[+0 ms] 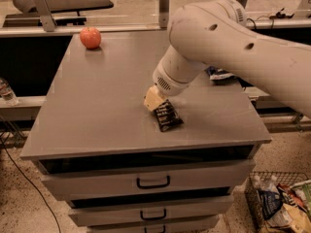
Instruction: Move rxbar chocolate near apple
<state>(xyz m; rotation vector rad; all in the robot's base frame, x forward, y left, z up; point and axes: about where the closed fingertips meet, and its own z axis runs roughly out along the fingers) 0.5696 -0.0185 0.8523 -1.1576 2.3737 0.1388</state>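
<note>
Bar (168,117): black wrapper with white lettering, near the front edge of the top and right of middle. It lies askew, one end pointing toward the front right corner, the other tucked under the gripper.
Gripper (156,101): low over the top at the bar's rear end, holding it. It is clamped on the bar.
Why so low: a flat wrapper offers only thin edges, so the tool has to come right down to the surface and take it at one end.
Arm (233,42): reaches in from the right and bends down over the front half of the top, covering part of its right side.
Apple (90,37): red, upright, at the rear left corner, well apart from the bar, with bare grey surface between them.
Top (107,96): flat grey cabinet top over drawers (153,182). It looks smooth, so the bar could probably be slid as easily as lifted.
Step, as I judge: securing the bar; the carry toward the apple is not yet done.
Next move calls for: a lift up off the top, then a diagonal run to the rear left, stopping just beside the apple without bumping it, since a round fruit would roll.
Risk: the slick wrapper slipping out or pivoting if held by one end only.
</note>
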